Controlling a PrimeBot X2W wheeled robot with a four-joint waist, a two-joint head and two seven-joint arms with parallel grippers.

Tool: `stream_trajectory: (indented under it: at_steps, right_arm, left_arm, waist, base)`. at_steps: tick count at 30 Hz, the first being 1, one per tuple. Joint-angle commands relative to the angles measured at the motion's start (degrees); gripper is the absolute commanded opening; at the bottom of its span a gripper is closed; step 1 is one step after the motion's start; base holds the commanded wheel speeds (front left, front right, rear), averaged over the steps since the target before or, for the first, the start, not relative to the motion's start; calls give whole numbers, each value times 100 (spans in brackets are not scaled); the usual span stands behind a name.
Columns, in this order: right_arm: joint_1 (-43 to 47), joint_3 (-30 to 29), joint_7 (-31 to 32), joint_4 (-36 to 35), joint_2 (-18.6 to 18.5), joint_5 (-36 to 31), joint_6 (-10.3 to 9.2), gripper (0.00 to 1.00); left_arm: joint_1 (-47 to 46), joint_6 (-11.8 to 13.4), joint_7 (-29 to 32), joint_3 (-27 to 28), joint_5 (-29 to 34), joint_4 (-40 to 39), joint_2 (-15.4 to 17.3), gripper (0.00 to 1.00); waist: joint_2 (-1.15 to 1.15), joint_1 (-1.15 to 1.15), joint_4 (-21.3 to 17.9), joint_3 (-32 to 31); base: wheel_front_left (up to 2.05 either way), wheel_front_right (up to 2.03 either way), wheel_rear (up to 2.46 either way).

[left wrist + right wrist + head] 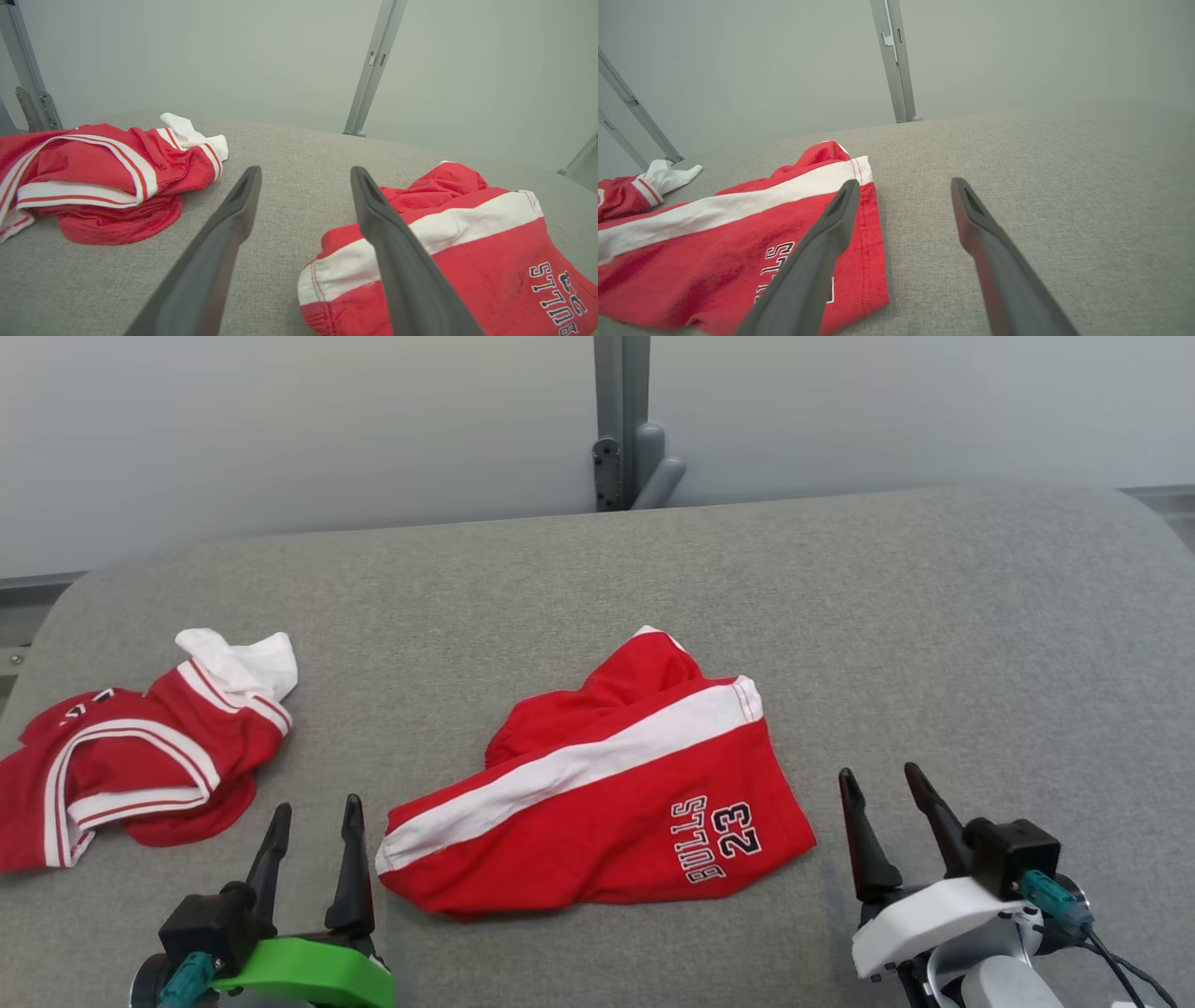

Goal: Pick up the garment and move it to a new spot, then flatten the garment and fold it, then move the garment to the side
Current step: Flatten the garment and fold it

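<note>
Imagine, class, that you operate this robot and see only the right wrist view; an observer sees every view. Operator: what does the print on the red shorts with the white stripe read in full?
Observer: On the red fabric shorts with the white stripe, the head view reads BULLS 23.
Operator: Where is the left gripper?
Observer: The left gripper stands open and empty between the shorts and a crumpled red-and-white jersey.

Centre: red Bulls shorts lie crumpled on the grey padded table.
Left: a red-and-white jersey lies at the table's left edge.
Gap: bare cloth runs between the two garments.
Right and rear: open surface reaches back to the metal post.
</note>
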Motion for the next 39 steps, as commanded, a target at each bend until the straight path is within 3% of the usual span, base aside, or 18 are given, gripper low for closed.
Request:
stream_trajectory:
  at_steps: [1,9,22,30,39]
  right_arm:
    - [-122,70,-18,95,-8,-60,-6,100]
    - [-681,233,-18,1145,-12,-435,-6,100]
    - [-1619,-589,-18,2551,-158,-748,-6,100]
    - [-2054,-692,-18,3557,-263,-424,-6,100]
    - [-2388,-774,-18,4016,-301,-51,-6,100]
  left_arm:
    - [151,24,-14,79,137,-110,-5,100]
    - [553,210,-15,95,734,-790,-24,100]
    - [809,261,-15,-390,1082,-956,-22,100]
    - [690,196,-15,-487,1171,-895,-23,100]
    - [568,90,-15,-549,1355,-819,-23,100]
  waist:
    - [0,0,257,-108]
    - [0,0,867,-217]
    - [0,0,1695,-155]
    - [0,0,1922,-46]
    - [0,0,1878,86]
  base:
    - [0,0,0]
    - [0,0,0]
    - [0,0,0]
    - [0,0,0]
    - [0,0,0]
